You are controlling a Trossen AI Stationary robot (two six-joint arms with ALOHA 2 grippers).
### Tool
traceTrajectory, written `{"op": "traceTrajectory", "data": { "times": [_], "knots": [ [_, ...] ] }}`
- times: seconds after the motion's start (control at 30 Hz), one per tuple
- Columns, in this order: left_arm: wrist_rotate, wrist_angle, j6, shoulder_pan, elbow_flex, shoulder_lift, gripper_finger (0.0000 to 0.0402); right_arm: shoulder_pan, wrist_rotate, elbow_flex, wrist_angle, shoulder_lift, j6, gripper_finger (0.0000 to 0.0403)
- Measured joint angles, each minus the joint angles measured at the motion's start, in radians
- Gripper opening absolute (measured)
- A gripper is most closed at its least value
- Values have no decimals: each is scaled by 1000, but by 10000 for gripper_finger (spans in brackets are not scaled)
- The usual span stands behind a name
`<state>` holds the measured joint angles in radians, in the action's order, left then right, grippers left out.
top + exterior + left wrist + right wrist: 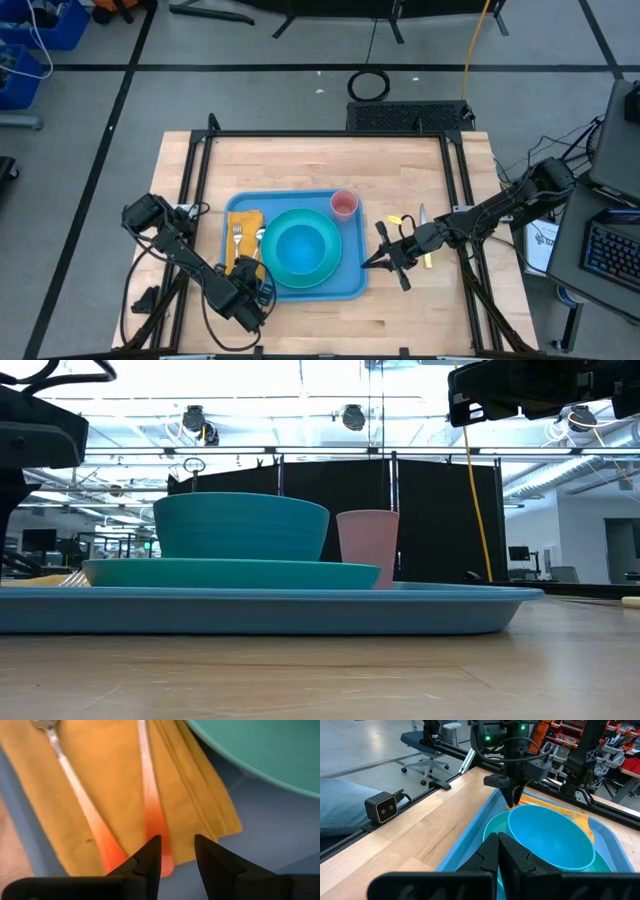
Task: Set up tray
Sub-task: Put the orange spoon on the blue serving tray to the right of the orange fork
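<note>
Left tool (176,852), fingers apart, hovered over napkin (120,785) cutlery; tray (350,285) held plate (325,268), bowl (300,245), cup (344,204). Knife (424,238) remained on worktop (300,160) by right tool (382,258), fingers together.

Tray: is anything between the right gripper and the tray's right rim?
Nothing visible. The right gripper, fingers shut, hovers with its fingertips over the right rim of the tray. The knife lies behind the gripper, away from the tray.

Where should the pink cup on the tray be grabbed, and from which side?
Pinch the pink cup across its upper wall, coming from the right gripper side: it stands upright, and the plate crowds its other side.
</note>
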<state>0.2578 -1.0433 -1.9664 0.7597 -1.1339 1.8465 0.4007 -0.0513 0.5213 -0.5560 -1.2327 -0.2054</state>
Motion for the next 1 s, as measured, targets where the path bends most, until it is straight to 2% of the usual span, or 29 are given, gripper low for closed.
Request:
{"op": "traceTrajectory", "data": {
  "times": [0.37,0.67,0.8,0.9,1.0],
  "knots": [
    [-31,-44,-10,-3,0,0,122,0,0,0,0,0,2,0],
    [-4,-19,-21,-3,1,0,122,0,0,0,0,0,2,0],
    [-12,22,-21,-3,41,-6,122,0,0,0,0,0,3,0],
    [-67,27,-38,-14,73,-9,122,0,0,0,0,0,3,0],
    [-51,27,-43,-11,82,-8,122,0,0,0,0,0,3,0]
  ]
}}
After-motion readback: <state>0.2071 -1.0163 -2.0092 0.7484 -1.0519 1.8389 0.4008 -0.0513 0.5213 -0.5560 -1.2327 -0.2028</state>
